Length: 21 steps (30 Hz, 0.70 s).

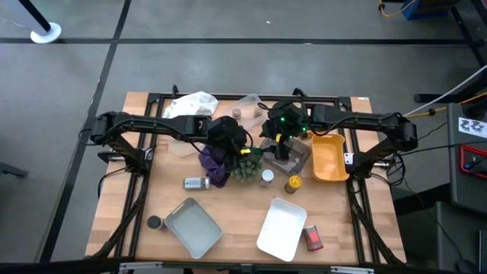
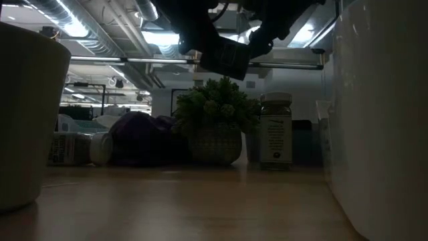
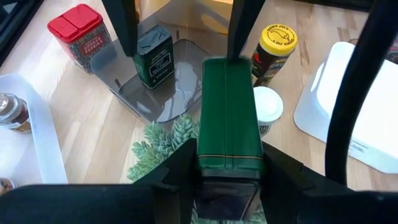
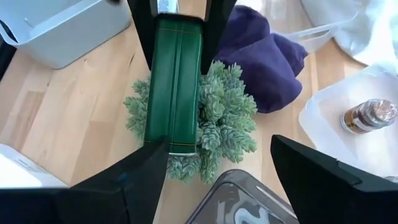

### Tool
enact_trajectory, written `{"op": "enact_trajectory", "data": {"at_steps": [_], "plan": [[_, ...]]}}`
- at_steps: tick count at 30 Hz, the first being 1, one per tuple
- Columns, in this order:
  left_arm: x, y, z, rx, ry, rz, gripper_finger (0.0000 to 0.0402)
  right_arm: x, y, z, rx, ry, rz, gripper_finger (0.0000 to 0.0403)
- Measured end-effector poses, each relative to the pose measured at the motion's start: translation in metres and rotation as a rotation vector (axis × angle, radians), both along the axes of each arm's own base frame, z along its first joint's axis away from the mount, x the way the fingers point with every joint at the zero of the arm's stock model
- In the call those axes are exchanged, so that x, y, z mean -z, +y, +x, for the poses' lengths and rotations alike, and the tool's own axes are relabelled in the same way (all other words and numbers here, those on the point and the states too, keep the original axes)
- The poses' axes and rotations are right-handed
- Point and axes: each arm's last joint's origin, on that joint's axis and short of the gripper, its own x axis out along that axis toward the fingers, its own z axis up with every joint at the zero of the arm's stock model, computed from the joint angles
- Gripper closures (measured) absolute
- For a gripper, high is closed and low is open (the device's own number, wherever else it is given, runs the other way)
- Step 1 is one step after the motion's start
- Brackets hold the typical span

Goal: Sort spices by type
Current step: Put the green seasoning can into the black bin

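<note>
Handover of the dark green tin above the plant

Your left hand is clamped on one end of the dark green tin, holding it level in the air over the spiky plant. Your right hand waits spread wide at the tin's free end, not yet gripping. Close it squarely on the tin's flat sides before the left lets go, then carry it to the grey tray, where a matching green tin stands.
</note>
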Motion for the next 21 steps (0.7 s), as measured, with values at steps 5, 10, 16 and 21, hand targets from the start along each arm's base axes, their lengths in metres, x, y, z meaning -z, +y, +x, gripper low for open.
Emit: {"op": "enact_trajectory", "data": {"at_steps": [5, 10, 16, 21], "plan": [[0.0, 0.0, -0.001, 0.001, 0.002, -0.001, 0.0282, 0.001, 0.0, -0.001, -0.005, 0.015, 0.007, 0.0118], [-0.004, 0.0, -0.001, 0.003, -0.018, 0.002, 0.0282, 0.004, 0.002, -0.001, -0.04, 0.024, 0.048, 0.0118], [-0.003, 0.0, -0.001, 0.04, -0.01, 0.042, 0.0282, 0.002, 0.0, -0.005, 0.052, 0.085, 0.048, 0.0118], [-0.006, 0.0, 0.002, 0.073, -0.048, 0.084, 0.0282, -0.019, -0.001, -0.017, 0.076, 0.189, -0.07, 0.0118]]}}
